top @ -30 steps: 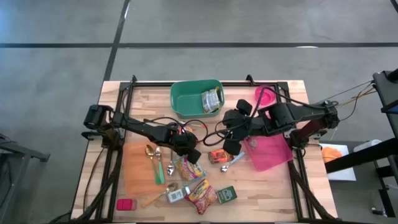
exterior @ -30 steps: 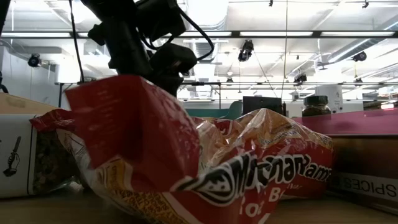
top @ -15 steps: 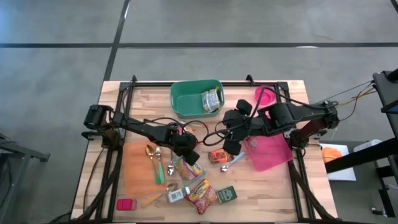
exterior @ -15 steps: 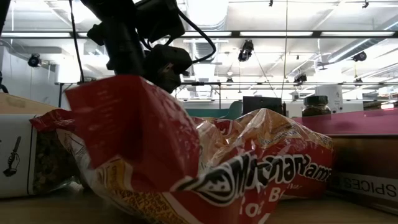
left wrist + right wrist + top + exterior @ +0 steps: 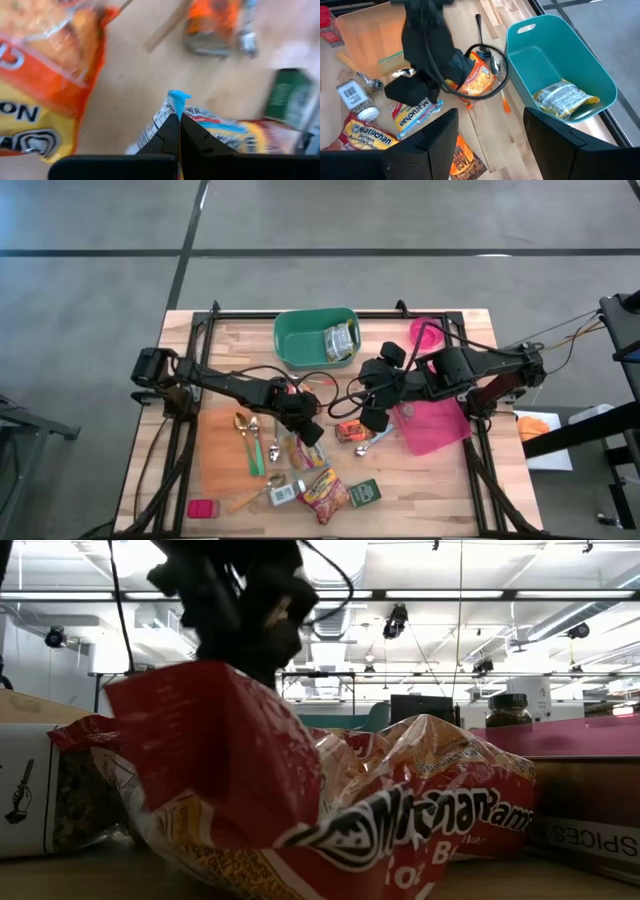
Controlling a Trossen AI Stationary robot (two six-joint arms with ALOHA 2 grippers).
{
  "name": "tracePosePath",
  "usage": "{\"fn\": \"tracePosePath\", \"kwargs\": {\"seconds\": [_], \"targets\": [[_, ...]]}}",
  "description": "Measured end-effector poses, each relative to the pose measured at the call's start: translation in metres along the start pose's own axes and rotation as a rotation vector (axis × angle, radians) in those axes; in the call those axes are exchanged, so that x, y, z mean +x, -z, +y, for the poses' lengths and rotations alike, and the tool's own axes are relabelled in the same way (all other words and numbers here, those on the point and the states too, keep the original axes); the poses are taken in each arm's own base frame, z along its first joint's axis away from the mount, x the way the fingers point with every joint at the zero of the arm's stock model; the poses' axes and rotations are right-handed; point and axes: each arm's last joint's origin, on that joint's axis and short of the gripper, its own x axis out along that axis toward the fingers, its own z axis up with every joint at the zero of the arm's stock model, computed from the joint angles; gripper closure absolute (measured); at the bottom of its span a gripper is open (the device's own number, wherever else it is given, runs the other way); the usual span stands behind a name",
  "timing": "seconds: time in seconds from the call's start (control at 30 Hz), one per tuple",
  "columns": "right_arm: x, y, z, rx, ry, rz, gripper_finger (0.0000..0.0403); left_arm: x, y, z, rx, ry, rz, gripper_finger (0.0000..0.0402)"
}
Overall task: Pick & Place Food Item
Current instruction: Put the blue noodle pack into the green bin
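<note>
A yellow-and-red ramen packet lies at the table's middle, just near-side of my left gripper, which is shut on its blue-edged end. The right wrist view shows that packet slanting up toward the gripper. My right gripper hangs open above the table's middle right, holding nothing. A green bin at the far middle holds one silver-and-yellow packet. A second ramen packet lies flat near the front edge. My left gripper pinches the packet's blue sealed edge between its two shut fingers, which slant down from the table's left and far side. The packet's body trails below and beyond the fingertips. I cannot tell whether its other end rests on the table.
An orange packet and a metal spoon lie under my right gripper. A pink tray and pink bowl sit at the right. Spoons, a spice jar, a green box and a pink block lie toward the front.
My left gripper has shut on the ramen packet's blue edge and risen a little, rolling slightly; the packet's held end has come up with it. My right arm has kept still.
</note>
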Motion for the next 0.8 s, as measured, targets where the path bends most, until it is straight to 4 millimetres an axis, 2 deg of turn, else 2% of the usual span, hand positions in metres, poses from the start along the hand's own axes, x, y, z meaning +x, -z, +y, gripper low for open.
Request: {"fn": "tracePosePath", "kwargs": {"seconds": [0.23, 0.47, 0.6, 0.8], "targets": [[-0.001, 0.002, 0.002, -0.006, -0.003, 0.006, 0.0180, -0.036, -0.008, -0.018, 0.037, 0.088, -0.103, 0.0401], [-0.005, 0.003, -0.001, -0.009, 0.000, 0.012, 0.0180, -0.075, -0.014, -0.027, 0.055, 0.134, -0.248, 0.0401], [-0.007, 0.003, -0.002, -0.006, 0.000, 0.011, 0.0180, -0.098, -0.020, -0.026, 0.051, 0.149, -0.333, 0.0401], [-0.011, 0.006, -0.006, 0.032, 0.010, 0.029, 0.0180, -0.128, -0.036, -0.013, 0.043, 0.139, -0.458, 0.0401]]}}
